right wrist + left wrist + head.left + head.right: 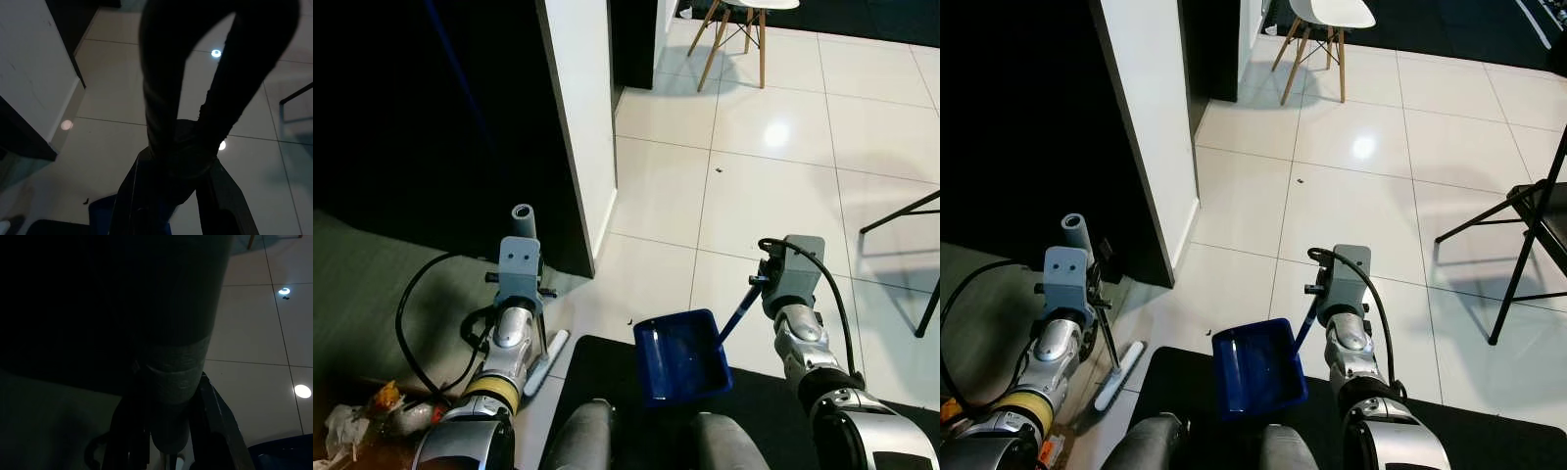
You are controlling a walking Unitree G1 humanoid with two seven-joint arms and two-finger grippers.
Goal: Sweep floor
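Tilework (773,186), pale and glossy, spread ahead of the dustpan (680,357); white wall corner (582,117) ahead of the dustpan and to its left; black mat (597,377) under the dustpan's near edge.

Broom (522,217) held left of the dustpan, long axis near upright, white head (546,360) down on the floor just left of the mat; pinched on its grey handle (176,372) by the left gripper (168,431), fingers pressed to either side.

Dustpan carried low, mouth turned left toward the broom, thin handle rising to its right into the right gripper (759,284); fingers there closed on that handle.

Dark speck (719,169) well ahead of the dustpan; smaller one (628,321) just off its front left corner. Judged nearer the broom side, so likely a left-arm stroke toward the pan's mouth.
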